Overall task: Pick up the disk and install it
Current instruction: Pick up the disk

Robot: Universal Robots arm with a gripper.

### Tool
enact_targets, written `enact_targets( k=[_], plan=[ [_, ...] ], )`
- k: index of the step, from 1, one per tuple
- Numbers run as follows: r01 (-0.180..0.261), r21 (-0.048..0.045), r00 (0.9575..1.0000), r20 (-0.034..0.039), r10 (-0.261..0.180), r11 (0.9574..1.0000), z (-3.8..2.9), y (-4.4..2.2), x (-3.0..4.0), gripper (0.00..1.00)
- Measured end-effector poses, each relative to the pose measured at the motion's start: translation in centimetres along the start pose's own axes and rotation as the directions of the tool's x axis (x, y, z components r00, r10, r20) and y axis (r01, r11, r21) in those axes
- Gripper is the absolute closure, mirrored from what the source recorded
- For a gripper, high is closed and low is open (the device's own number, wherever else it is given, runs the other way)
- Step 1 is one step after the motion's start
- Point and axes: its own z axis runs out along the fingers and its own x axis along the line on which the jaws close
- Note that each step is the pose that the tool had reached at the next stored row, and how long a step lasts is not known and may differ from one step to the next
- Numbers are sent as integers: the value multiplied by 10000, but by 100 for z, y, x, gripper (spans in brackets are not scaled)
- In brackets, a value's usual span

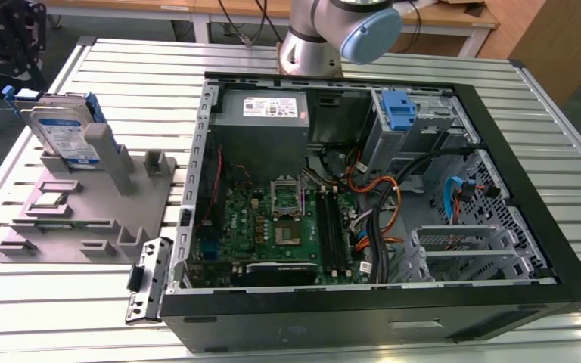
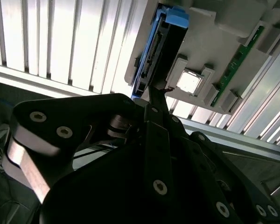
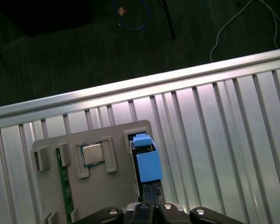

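The disk (image 1: 61, 130) stands on edge in a grey holder (image 1: 99, 227) at the exterior view's left, silver with a blue-and-white label and blue rails. In both wrist views I look down on its top edge, with a blue rail end (image 3: 148, 164) and its dark connector side (image 2: 154, 53). My gripper (image 3: 147, 190) hangs above the disk, shut, with nothing held. Its tip (image 2: 152, 92) sits just off the disk's lower end and is not touching it.
An open black computer case (image 1: 565, 249) lies on the slatted metal table (image 1: 532, 83), with a grey power supply (image 1: 260, 110) and a blue latch (image 1: 399, 110) at a drive bay. The holder also carries a processor chip (image 3: 93, 154) and a green memory stick (image 3: 63, 186). The table edge (image 3: 130, 86) runs close by.
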Motion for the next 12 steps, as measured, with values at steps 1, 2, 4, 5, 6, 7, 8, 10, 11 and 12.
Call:
enact_targets(
  k=[1,2,4,5,6,7,8,10,11,12],
  plan=[
    [28,-1,10000,0,-28,10000,5,-11,-3,89],
    [70,-4,10000,-3,-70,10000,10,-22,-5,89],
    [212,-10,9998,-11,-212,9998,20,-36,-8,89],
    [311,-14,9995,-14,-311,9995,25,-38,-8,89],
    [418,-18,9991,-19,-418,9991,29,-40,-8,89],
    [530,-25,9986,-25,-531,9986,33,-42,-8,89],
    [644,-32,9979,-32,-644,9979,35,-44,-8,89],
    [740,-38,9972,-37,-740,9972,36,-46,-9,89],
    [740,-38,9972,-37,-740,9973,37,-46,-9,89],
    [741,-38,9972,-38,-741,9972,37,-46,-9,89]
  ],
)
